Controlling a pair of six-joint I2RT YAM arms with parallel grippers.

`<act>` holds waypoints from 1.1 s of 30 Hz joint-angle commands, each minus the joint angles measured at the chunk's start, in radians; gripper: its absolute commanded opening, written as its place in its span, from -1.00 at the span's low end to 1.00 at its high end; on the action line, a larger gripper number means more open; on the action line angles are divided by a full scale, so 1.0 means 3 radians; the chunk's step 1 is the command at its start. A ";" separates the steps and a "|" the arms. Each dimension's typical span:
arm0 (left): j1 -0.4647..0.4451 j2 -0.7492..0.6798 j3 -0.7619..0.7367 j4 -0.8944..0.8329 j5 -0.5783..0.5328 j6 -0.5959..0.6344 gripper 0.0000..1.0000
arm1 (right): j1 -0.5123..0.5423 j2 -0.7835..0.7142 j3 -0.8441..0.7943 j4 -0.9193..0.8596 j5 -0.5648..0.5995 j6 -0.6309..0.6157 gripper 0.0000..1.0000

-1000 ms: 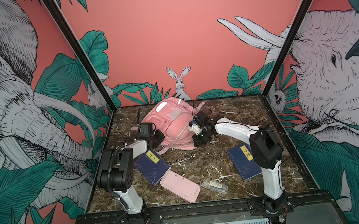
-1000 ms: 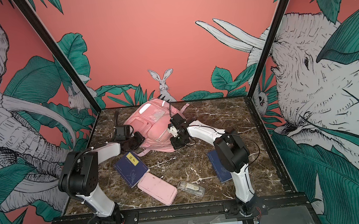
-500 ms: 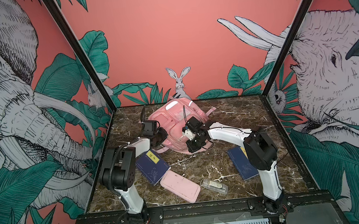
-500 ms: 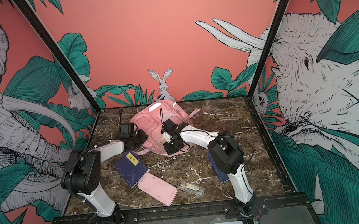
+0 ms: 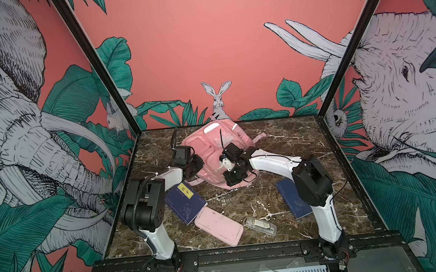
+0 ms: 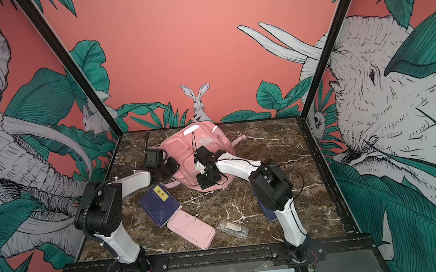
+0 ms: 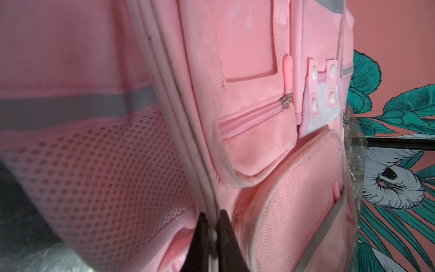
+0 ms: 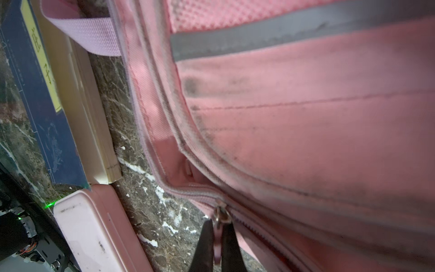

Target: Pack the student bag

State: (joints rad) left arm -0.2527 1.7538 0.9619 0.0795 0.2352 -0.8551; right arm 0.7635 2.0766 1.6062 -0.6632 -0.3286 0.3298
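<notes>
Gripping large soft pink fabric backpack with both arms, we see it at back middle of dark marble tabletop.
Left gripper pinched tight on its piped side seam; right gripper clamped on its metal zipper pull.
</notes>
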 commanded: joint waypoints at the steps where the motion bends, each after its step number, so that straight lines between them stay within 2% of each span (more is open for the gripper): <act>1: -0.0086 -0.0085 0.0106 0.0006 0.0080 0.0058 -0.86 | -0.0241 -0.0276 -0.0081 -0.0034 0.0109 -0.0124 -1.00; 7: -0.0316 -0.0186 0.0521 -0.0698 -0.0001 0.0743 -0.47 | -0.0585 -0.0549 -0.0220 -0.0174 0.0207 -0.0279 -1.00; 14: -0.0564 -0.0347 0.0674 -0.1197 -0.0036 0.1184 -0.04 | -0.0612 -0.0755 -0.0616 -0.0152 0.0200 -0.0330 -1.00; 20: -0.0763 -0.0170 0.0744 -0.1179 0.0243 0.1185 0.07 | -0.0613 -0.0775 -0.0861 -0.0070 0.0211 -0.0338 -1.00; 26: -0.0914 0.0111 0.0812 -0.0990 0.0351 0.1042 0.09 | -0.0612 -0.0730 -0.0916 -0.0009 0.0166 -0.0311 -1.00; 33: -0.0939 0.0550 0.0947 -0.0765 0.0418 0.0889 0.05 | -0.0582 -0.0694 -0.0957 0.0138 0.0029 -0.0190 -1.00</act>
State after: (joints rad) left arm -0.5343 1.8954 1.2182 -0.1909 0.3447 -0.5591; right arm 0.5755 1.8679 1.3262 -0.6376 -0.2913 0.2527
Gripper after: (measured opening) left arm 0.530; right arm 0.049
